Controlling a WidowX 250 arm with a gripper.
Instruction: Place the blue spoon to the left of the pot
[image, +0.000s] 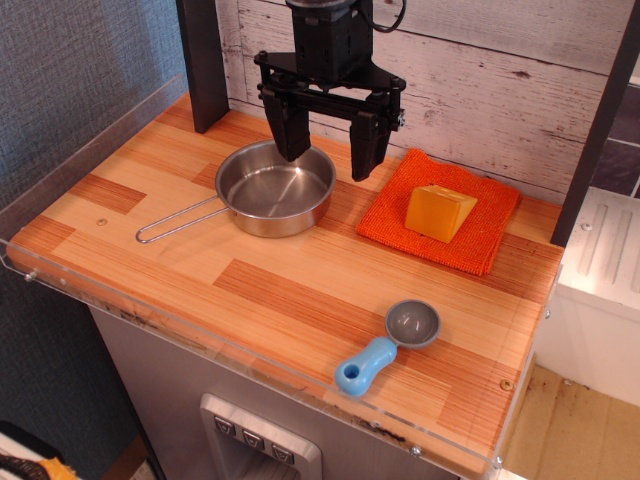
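Gripper: the gripper (331, 143) is hanging over the right rim of the pot (275, 187), its two black fingers spread wide apart and holding nothing.
Blue spoon: the blue spoon (388, 347) is lying flat near the front edge of the counter (180, 250), well apart from the pot, handle pointing front-left, grey bowl facing up.
Risk, edge: a nudge during the approach is likely sending the spoon off the front lip, since it is sitting so close to it.
Risk, grasp: the chunky handle is lying diagonally, so fingers not turned to match are probably pushing it aside.
Risk, placing: the pot's wire handle (180, 219) is reaching left-front, crowding the target spot.
Surface: striped wood, smooth, with a clear raised rim.
Room: a whitewashed plank wall is standing behind; an orange cloth (485, 220) is carrying a yellow block (439, 211).
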